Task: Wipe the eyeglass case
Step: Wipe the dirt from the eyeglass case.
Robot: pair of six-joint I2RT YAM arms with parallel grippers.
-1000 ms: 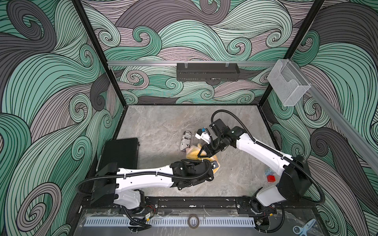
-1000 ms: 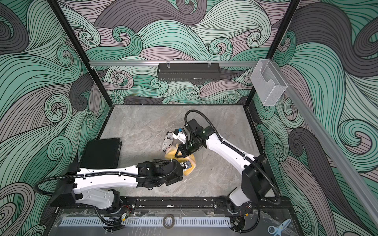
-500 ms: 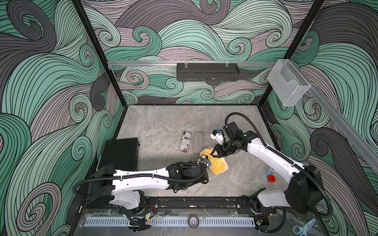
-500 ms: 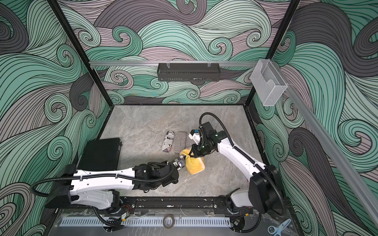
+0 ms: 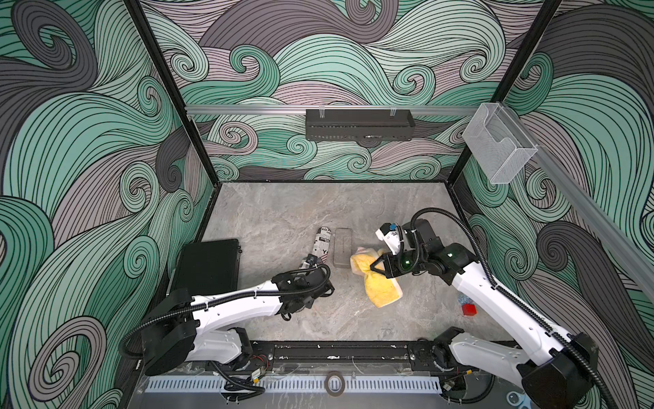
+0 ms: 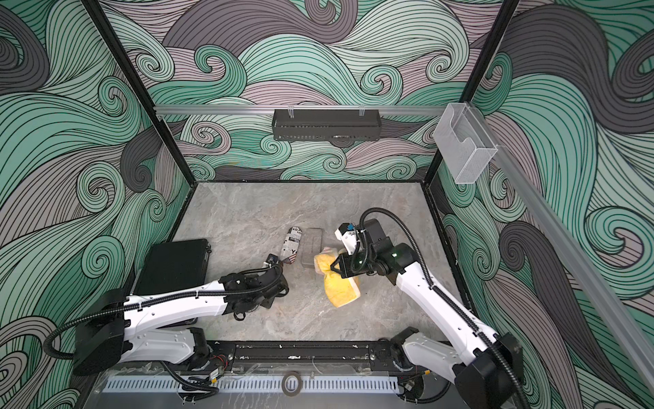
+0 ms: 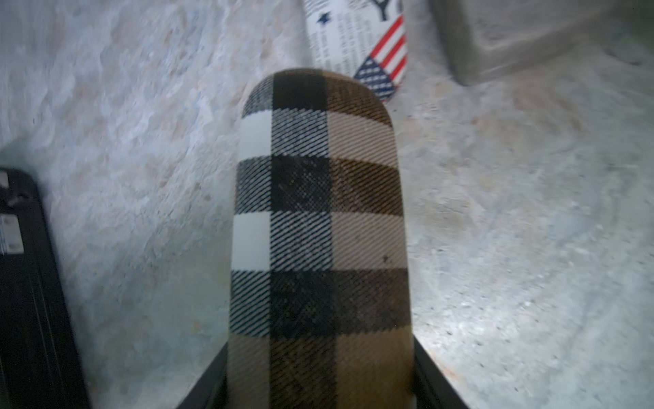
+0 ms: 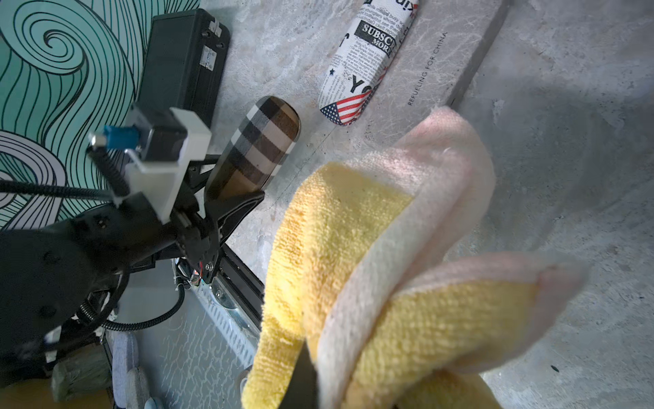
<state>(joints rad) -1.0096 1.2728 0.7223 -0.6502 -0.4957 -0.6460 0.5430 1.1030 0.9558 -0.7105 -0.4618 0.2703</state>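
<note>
My left gripper (image 7: pixel 320 389) is shut on a plaid brown, black and white eyeglass case (image 7: pixel 318 212), with a black finger on each side of its near end. The case (image 8: pixel 262 148) sticks out level above the table, its rounded tip toward a newspaper-print case (image 8: pixel 364 63). In both top views the left wrist hides most of the plaid case. My right gripper (image 5: pixel 377 267) is shut on a bunched yellow cloth (image 5: pixel 380 290) with a pale pink underside, which hangs down to the table right of the cases. The cloth (image 8: pixel 371 248) and the plaid case are apart.
The newspaper-print case (image 5: pixel 323 242) and a flat grey case (image 5: pixel 342 246) lie side by side mid-table. A black box (image 5: pixel 208 265) sits at the left wall. A small red cube (image 5: pixel 469 309) lies near the right arm.
The grippers were together over the cloth a second ago. My right arm has carried the cloth off to the right, and my left arm has drawn the plaid case back to the left.
</note>
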